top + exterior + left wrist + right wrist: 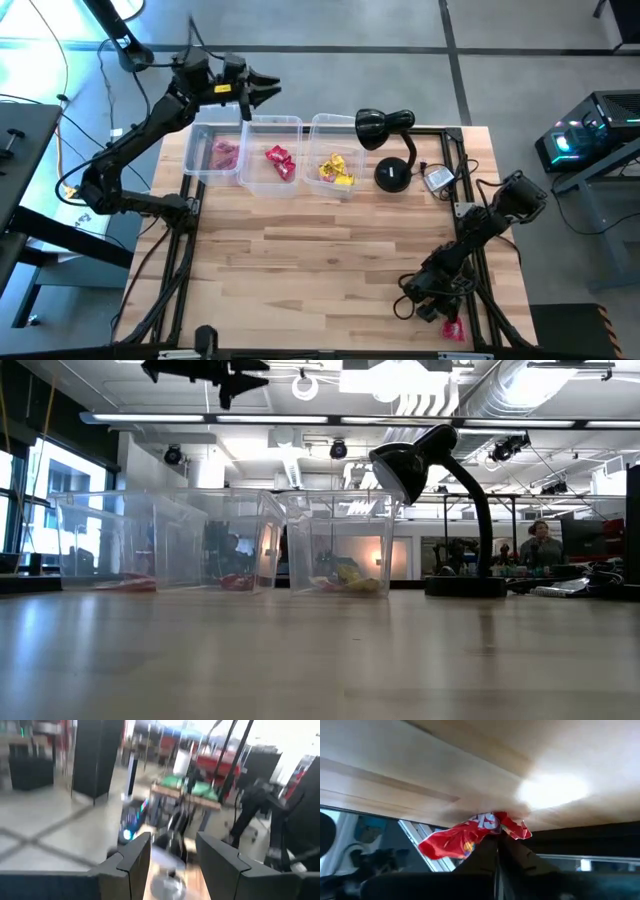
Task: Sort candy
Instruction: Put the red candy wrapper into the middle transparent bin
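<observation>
Three clear tubs stand in a row at the table's far edge: one holds pink candy, one red candy, one yellow candy. My left gripper hangs open and empty high above the far side of the left tubs. It also shows in the low view and in its wrist view. My right gripper is low at the table's near right corner, shut on a red candy packet. My right gripper pinches the red packet by one crumpled end between its two shut fingers. The rest of the packet sticks out to one side of the fingers. The packet is at the wooden table top; whether it rests on it or is just clear, I cannot tell.
A black desk lamp stands right of the tubs, with a small grey box and cables beside it. The table's middle is bare wood. In the low view a person is in the room far behind the table.
</observation>
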Motion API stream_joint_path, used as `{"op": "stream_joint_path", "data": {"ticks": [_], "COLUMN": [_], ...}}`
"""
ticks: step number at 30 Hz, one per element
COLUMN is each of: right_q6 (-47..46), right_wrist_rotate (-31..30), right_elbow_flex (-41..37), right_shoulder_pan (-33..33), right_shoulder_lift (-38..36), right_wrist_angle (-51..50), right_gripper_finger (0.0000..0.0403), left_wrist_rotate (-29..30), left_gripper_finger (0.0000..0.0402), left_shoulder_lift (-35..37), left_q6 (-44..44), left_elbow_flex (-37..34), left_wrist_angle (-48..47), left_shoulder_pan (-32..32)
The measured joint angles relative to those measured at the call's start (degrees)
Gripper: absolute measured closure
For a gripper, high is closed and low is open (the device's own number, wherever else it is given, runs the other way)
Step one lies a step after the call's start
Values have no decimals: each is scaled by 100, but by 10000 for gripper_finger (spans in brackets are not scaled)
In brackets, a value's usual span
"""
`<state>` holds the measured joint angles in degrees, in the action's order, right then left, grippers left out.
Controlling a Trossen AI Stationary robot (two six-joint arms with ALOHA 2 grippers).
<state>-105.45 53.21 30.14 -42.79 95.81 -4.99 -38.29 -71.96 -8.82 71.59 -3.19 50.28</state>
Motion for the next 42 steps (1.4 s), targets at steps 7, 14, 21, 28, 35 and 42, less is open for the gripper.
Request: {"op": "stream_joint_path", "data": {"ticks": [7,14,21,28,35,42], "right_q6": [1459,4285,6912,8645,9940,10446], "right_wrist_rotate": [-887,-2897,-4774,-5274,-5141,-4677], "right_elbow_flex": [853,2383,3911,5157,6750,8909], "right_shoulder_pan": [624,1791,3696,5207,5661,6096], "right_shoulder_lift": [-499,-1080,-1095,-879,325,2120], "right_wrist_angle": [-1586,-4182,-5342,-4189,-2884,-1843], "right_gripper_finger": [402,403,403,403,403,403], "left_wrist_rotate": [-12,-4,-8,-12,-10,-6], "left_gripper_finger": [249,249,249,249,249,249], "left_shoulder_lift": [397,755,902,1012,1231,1368], "left_q6": [-153,-390,-656,-761,-624,-612], "left_elbow_flex": [2,4,4,4,4,4], "left_wrist_angle": [1523,1970,1948,1857,1680,1674], "left_shoulder_pan": [166,394,420,420,420,420]}}
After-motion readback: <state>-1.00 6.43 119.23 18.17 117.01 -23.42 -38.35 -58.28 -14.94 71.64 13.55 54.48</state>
